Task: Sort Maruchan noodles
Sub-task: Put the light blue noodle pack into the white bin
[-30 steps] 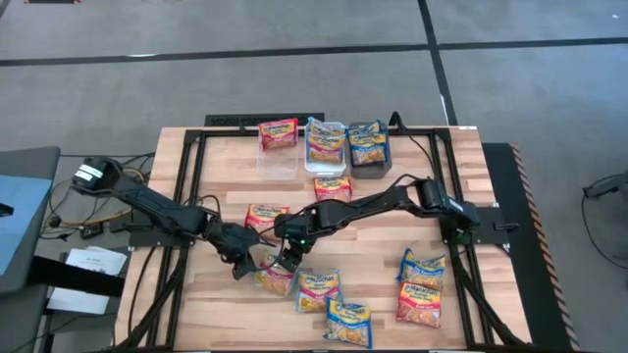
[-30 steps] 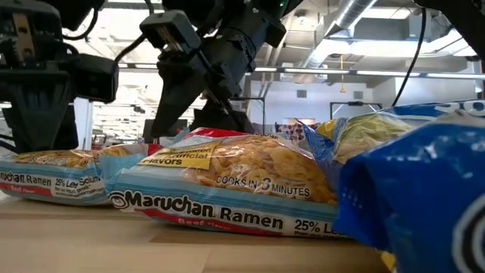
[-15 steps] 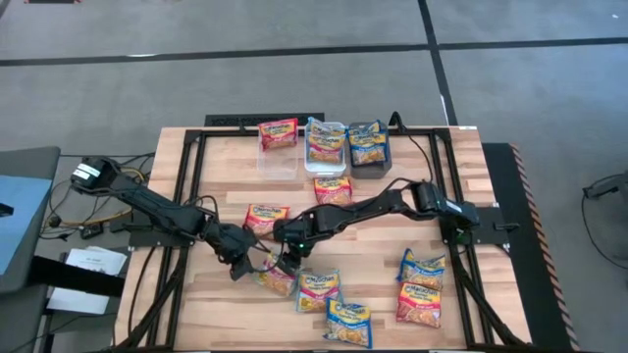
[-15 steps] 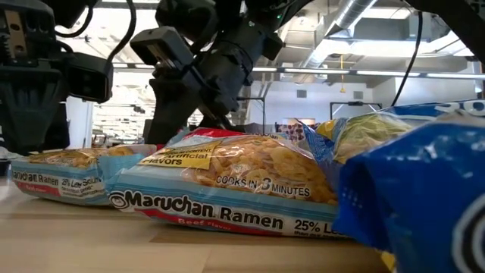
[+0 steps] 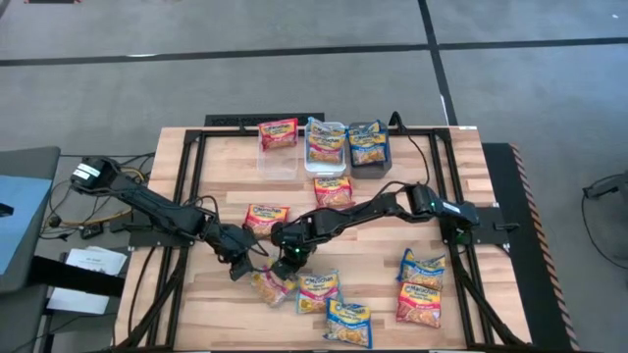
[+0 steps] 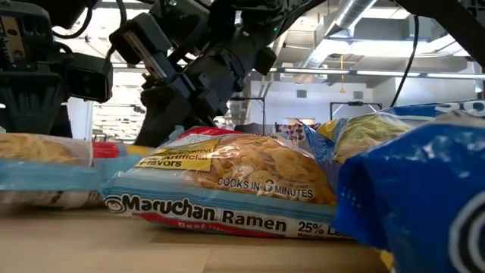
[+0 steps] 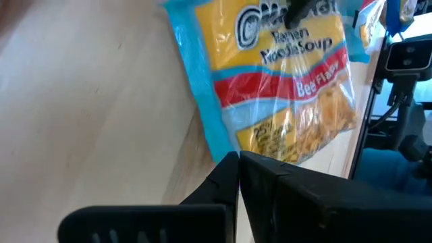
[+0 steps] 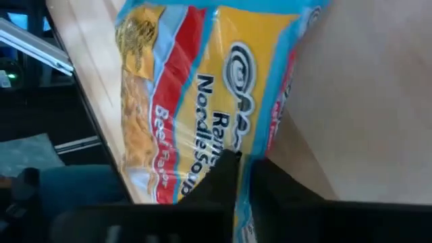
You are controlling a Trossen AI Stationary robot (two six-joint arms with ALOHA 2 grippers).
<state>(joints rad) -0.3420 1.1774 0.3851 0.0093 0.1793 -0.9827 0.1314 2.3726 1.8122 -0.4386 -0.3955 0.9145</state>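
1. The left hand (image 5: 253,268) and the right hand (image 5: 287,263) both sit low over the front middle of the wooden surface (image 5: 226,167), close together, with one beef ramen packet (image 5: 272,285) between and just in front of them.
2. The right wrist view shows that arm's dark fingers closing on an edge of this red-banded packet, while the left hand's fingers are shut empty; in the low view it rests on the surface at the left.
3. Just beside the right hand lies a blue-edged packet (image 5: 318,291), with another blue packet (image 5: 347,323) beyond it toward the front edge.
4. Behind the hands a red-banded packet (image 5: 266,218) lies flat, and one more packet (image 5: 333,189) lies farther back under the right arm.
5. Well off to the right hand's side, two packets (image 5: 420,286) lie near the front right corner.
6. At the back edge stand a clear bin (image 5: 278,147), a white bin (image 5: 326,143) and a dark-grey bin (image 5: 369,143), each with a packet.
7. Bare wood lies open to the left hand's outer side.
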